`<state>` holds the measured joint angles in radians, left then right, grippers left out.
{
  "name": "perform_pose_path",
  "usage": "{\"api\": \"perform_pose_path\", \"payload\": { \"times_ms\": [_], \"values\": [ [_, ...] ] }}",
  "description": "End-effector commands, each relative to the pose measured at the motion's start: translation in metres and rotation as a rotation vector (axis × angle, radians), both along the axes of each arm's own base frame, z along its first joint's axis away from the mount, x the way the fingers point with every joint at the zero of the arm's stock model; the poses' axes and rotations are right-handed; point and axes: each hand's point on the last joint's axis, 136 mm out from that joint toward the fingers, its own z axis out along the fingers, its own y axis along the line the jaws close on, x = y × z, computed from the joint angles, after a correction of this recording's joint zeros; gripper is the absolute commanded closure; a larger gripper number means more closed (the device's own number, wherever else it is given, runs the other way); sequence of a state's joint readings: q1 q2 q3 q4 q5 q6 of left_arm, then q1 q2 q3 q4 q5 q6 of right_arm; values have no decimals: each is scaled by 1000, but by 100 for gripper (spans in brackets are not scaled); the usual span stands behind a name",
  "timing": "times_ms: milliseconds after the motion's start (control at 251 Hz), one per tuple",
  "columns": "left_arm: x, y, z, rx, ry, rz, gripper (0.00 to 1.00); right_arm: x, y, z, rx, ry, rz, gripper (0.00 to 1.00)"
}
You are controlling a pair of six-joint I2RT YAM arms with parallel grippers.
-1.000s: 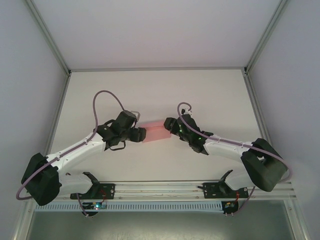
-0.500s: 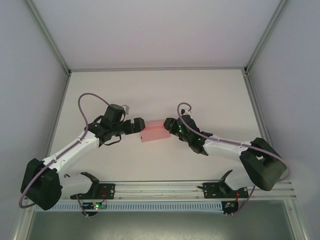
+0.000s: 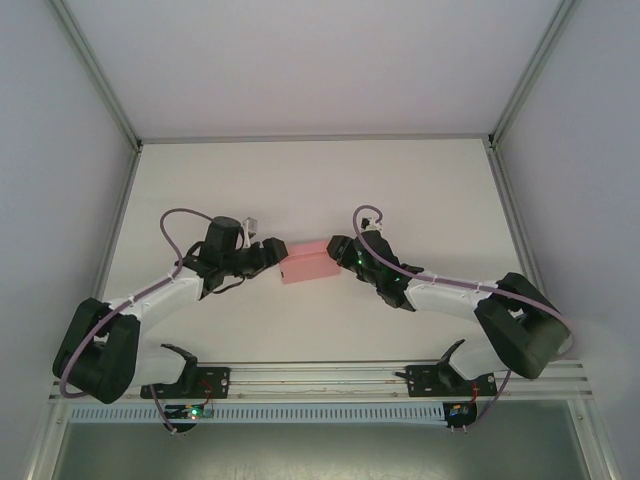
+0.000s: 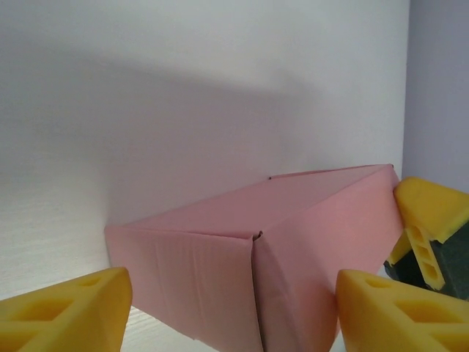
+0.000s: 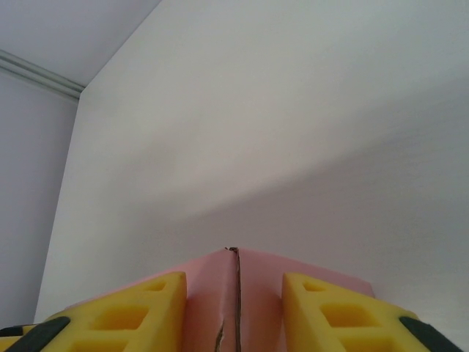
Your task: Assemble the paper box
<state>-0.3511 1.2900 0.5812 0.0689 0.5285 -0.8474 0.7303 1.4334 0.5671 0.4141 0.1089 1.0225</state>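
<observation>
1. At the left of the overhead view, the left arm stretches from the near rail (image 3: 320, 378) across the white worktop (image 3: 420, 190). A purple cable (image 3: 172, 225) loops above its wrist.
2. The left end effector (image 3: 270, 252) sits just beside the left end of the paper box (image 3: 308, 262). Its own camera shows its yellow fingers (image 4: 66, 312) standing apart, one on each side of the box's near corner. The tip of the left finger overlaps the edge of the card.
3. The paper box rests on the worktop near the middle, between the two arms. It is a folded pink rectangular shape rather than a flat sheet. From above its seams are not visible, but the left wrist camera shows a vertical corner seam and faint creases on the end panel.
4. The right end effector (image 3: 338, 252) meets the box's right end. Its wrist view shows both fingers (image 5: 132, 312) pressed against the card, with a seam running between them. One of these fingers also appears at the far right of the left wrist view, touching the box.
5. Grey enclosure walls (image 3: 590, 150) flank the worktop.
</observation>
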Motion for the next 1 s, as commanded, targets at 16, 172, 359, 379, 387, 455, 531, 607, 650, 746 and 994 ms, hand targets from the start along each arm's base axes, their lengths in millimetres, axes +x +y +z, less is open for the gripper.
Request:
{"api": "perform_pose_path", "payload": {
  "times_ms": [16, 172, 359, 379, 387, 455, 531, 607, 650, 746, 994],
  "values": [
    [-2, 11, -27, -1, 65, 53, 35, -54, -40, -97, -253, 291, 52, 63],
    [-5, 16, -43, 8, 105, 74, 50, -57, -44, -105, -253, 301, 68, 67],
    [-9, 19, -56, 25, 137, 84, 65, -58, -46, -116, -193, 308, 94, 74],
    [-10, 20, -58, 30, 139, 85, 67, -58, -45, -116, -185, 308, 98, 75],
    [-10, 20, -59, 34, 141, 86, 68, -58, -45, -116, -181, 307, 101, 75],
    [-11, 23, -65, 52, 155, 89, 81, -58, -45, -117, -155, 296, 106, 79],
    [-13, 24, -71, 59, 175, 88, 95, -57, -45, -118, -129, 289, 109, 86],
    [-15, 24, -75, 60, 187, 83, 100, -57, -45, -119, -126, 285, 115, 91],
    [-16, 24, -77, 58, 188, 82, 100, -57, -44, -119, -130, 281, 125, 96],
    [-17, 22, -77, 55, 163, 57, 100, -56, -43, -119, -120, 281, 132, 100],
    [-22, 27, -93, 179, 52, -78, 100, -49, -36, -114, -58, 214, 196, 100]
  ]
}}
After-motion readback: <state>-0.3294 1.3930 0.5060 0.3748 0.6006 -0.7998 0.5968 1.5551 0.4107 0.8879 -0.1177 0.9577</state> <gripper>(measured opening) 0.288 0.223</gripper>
